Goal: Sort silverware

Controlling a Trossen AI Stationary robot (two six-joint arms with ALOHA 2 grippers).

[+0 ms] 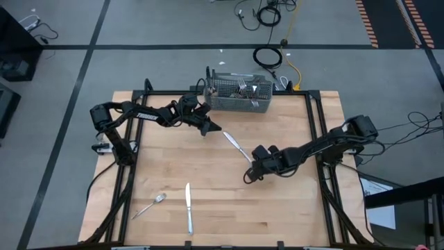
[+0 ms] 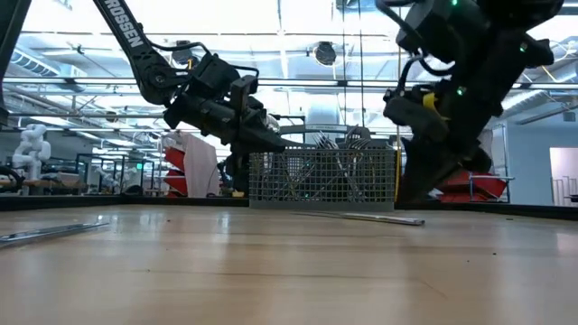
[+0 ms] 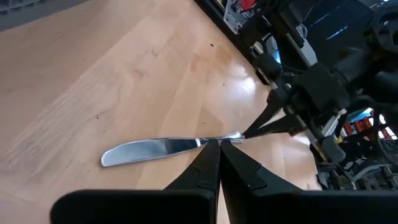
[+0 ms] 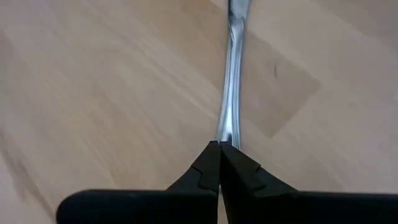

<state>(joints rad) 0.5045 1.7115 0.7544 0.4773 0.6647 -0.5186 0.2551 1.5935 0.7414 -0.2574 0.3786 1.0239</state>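
Both end effectors closed, empty: left (image 1: 214, 127) | right (image 1: 248, 176) | knife (image 1: 234, 145) between | basket (image 1: 239, 97) contents indistinct

- The left tool (image 3: 219, 144) fills the lower middle of the view, its two dark fingers (image 3: 202, 171) pressed together into a point.
- Just past the fingertips lies a shiny table knife (image 3: 165, 148) flat on the pale wooden surface (image 3: 112, 81).
- The knife's rounded blade end points away to one side; its handle end reaches toward the other arm.
- The right tool (image 3: 249, 132), dark and tapering to a closed point, meets the knife's handle end; whether it pinches the metal cannot be told.
- Behind that tool sits the right arm's black body (image 3: 329, 93) with cables.
- The surface's dark edge (image 3: 217, 12) runs across the far corner.
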